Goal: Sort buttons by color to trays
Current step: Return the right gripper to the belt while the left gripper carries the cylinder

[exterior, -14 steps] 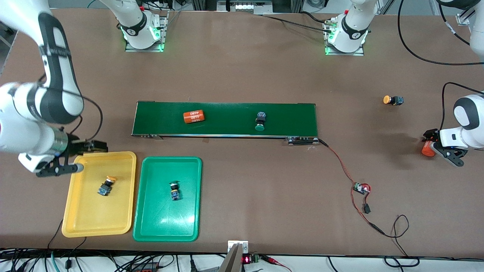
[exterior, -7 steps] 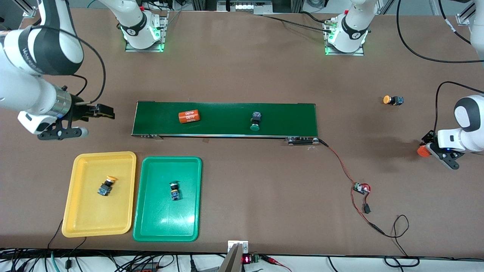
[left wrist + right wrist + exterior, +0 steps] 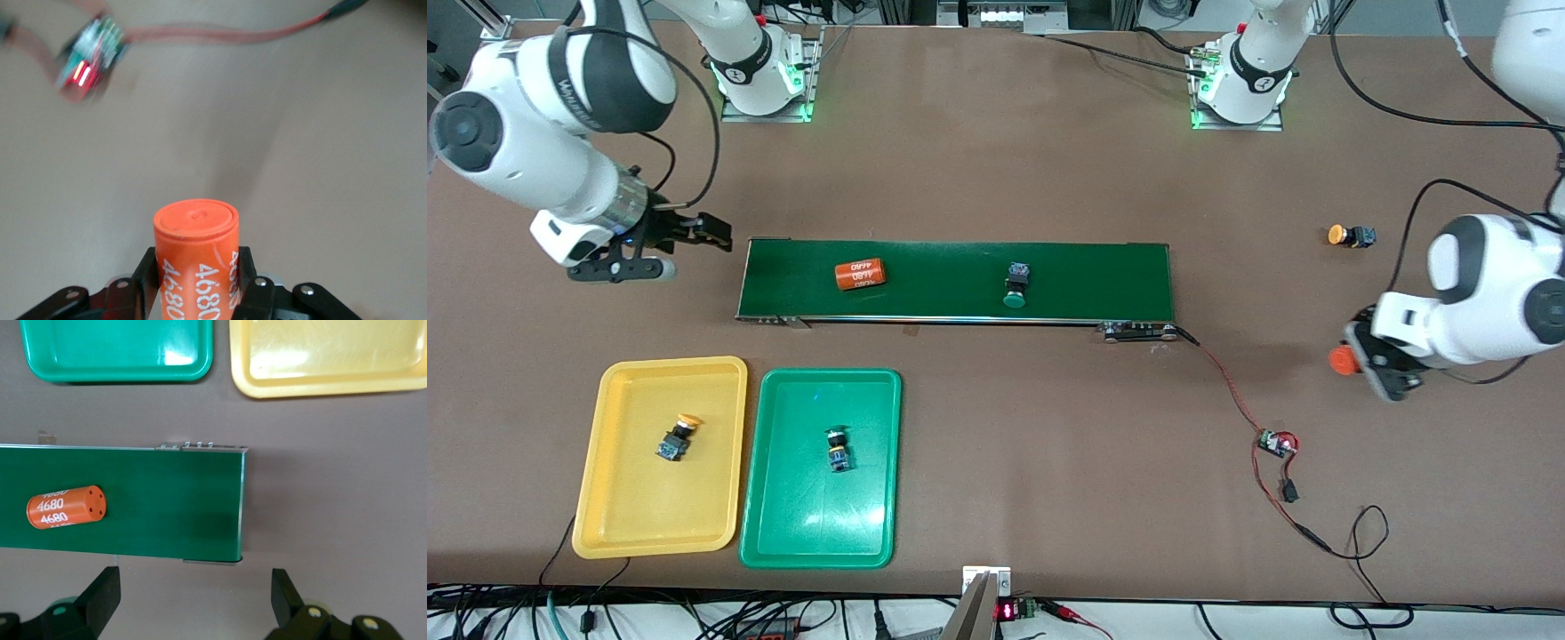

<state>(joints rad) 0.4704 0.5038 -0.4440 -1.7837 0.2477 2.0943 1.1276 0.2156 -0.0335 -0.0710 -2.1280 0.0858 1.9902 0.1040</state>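
green button (image 3: 1014, 286) drifted toward right end effector (image 3: 694, 233)

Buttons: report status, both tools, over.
Left tool shut on orange cylinder, over bare table. Right tool open, at the belt's end. Green button and second cylinder on belt; yellow button loose on table.

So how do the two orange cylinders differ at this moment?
The orange cylinder on the belt lies on its side on the green conveyor belt, untouched; the held orange cylinder is clamped in the left pincer over bare table toward the left arm's end. The right pincer hangs open by the belt's end, gripping neither. The belt one shows a dotted end face, the held one a plain end. Both are orange with white 4680 print.
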